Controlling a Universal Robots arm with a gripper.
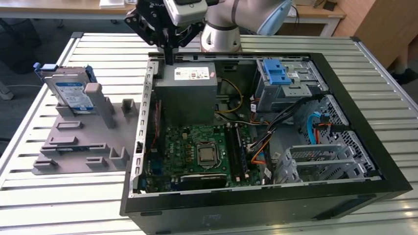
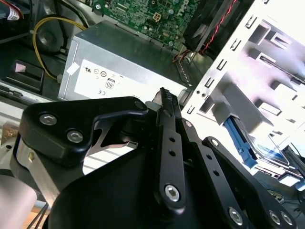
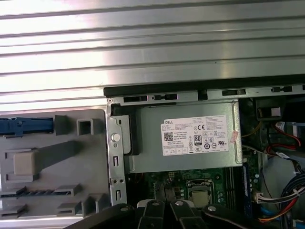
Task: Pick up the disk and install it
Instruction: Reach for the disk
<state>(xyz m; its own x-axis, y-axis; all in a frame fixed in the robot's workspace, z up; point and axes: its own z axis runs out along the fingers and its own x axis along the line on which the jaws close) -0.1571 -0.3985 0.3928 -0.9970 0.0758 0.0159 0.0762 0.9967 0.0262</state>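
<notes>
The disk (image 1: 70, 93) stands on edge in a grey holder (image 1: 85, 142) at the exterior view's left. It is silver-grey with a blue-and-white label and blue side rails. One of its blue rails (image 3: 24, 125) shows in the first wrist view, and the disk (image 2: 269, 153) appears in the holder in the second wrist view. My black gripper (image 1: 171, 59) hangs over the back wall of the open computer case (image 1: 365, 147), to the right of the disk and apart from it. The fingers (image 2: 165, 98) stand together with nothing between them, above the grey power supply box.
The grey box with a white sticker (image 1: 189, 81) sits inside the case under the gripper. A blue latch (image 1: 277, 72) tops a metal drive bay at the back right. The motherboard (image 1: 202, 152) and cables (image 1: 307, 127) fill the case floor. The table is slatted metal (image 1: 78, 196).
</notes>
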